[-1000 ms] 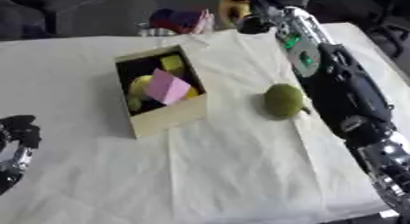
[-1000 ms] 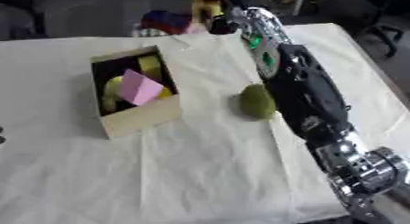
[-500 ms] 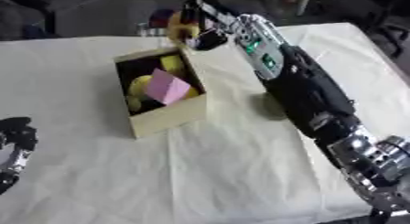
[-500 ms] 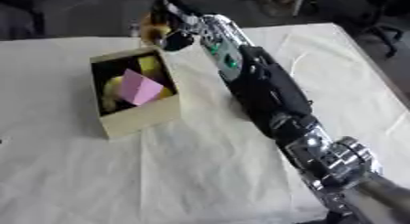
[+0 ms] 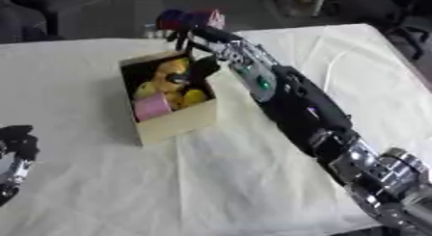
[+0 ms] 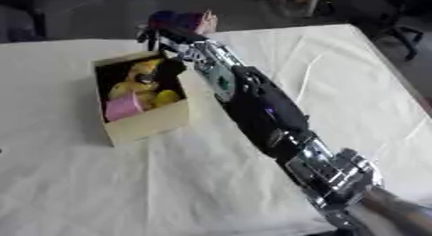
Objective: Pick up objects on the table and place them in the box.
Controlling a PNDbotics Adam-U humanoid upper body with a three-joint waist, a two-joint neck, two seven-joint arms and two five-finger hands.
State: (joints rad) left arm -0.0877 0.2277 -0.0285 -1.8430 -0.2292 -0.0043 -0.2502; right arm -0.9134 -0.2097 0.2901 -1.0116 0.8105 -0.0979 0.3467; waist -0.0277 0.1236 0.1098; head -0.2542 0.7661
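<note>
Placement looks like the step in hand: our right hand reaches from the lower right of the frame up to the box at upper centre-left, its dark fingers dipped over the box's right rim and into the opening. We cannot tell whether those fingers are spread or closed on something; they blur into the shadowed contents. If anything is held, we judge the next move is to let it go among the pieces and lift the hand straight up, clear of the cardboard wall, without tipping the box.

Counting what we can: one box, standing on the white cloth. Inside it, one pink block toward the near side and a cluster of yellow pieces, too merged to count. We see no loose object on the cloth around the box. Beyond the far table edge sits one blue-and-red heap. Our left hand rests idle at the left edge, fingers curled, holding nothing.
</note>
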